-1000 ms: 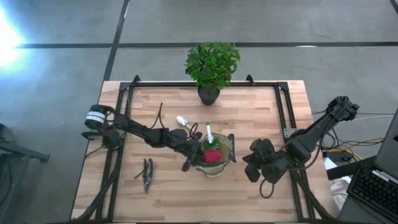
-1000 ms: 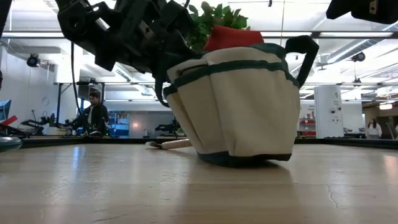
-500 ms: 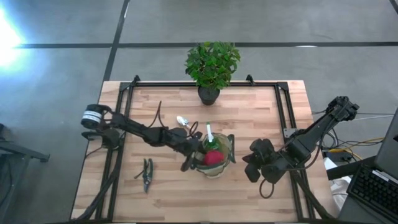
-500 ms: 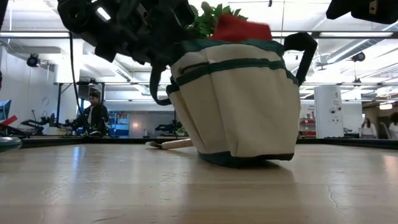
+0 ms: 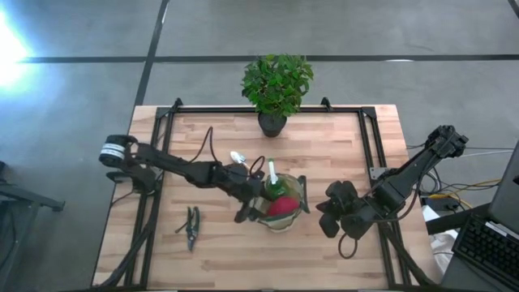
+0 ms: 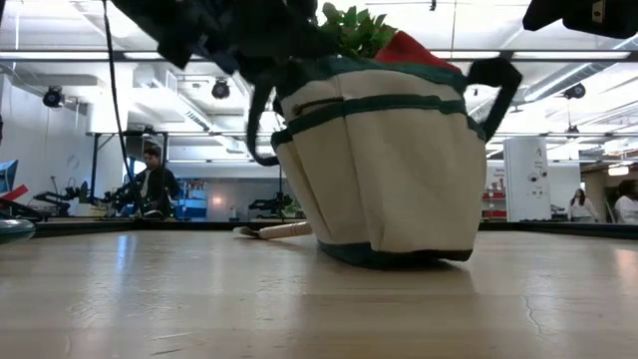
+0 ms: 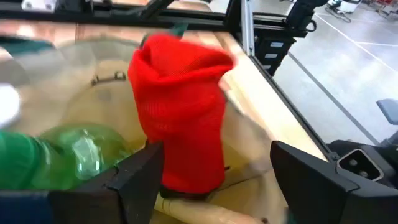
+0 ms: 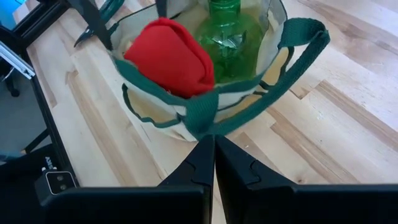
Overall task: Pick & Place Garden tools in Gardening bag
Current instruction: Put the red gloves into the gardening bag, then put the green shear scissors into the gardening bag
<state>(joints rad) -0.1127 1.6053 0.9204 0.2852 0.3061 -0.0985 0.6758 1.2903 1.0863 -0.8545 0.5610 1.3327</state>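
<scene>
My left gripper (image 5: 258,203) is at the near-left rim of the round khaki fabric gardening bag with green trim (image 5: 293,193), fingers spread wide and empty, with the rolled red glove (image 7: 180,118) standing between them and, as far as I can tell, touching neither. That glove sits upright inside the bag and pokes above the rim, leaning beside the green plastic spray bottle (image 8: 225,28) already stowed there. My right gripper (image 5: 334,212) waits on the bag's right side, fingers pressed together and holding nothing. Going smaller now: the leafy green potted plant (image 5: 276,85) at the far edge is not my business, but the dark green pruners (image 5: 192,228) lie near the front left, well apart from the bag, and a wooden-handled metal trowel (image 5: 240,158) lies just behind it. I reckon those two go in next.
</scene>
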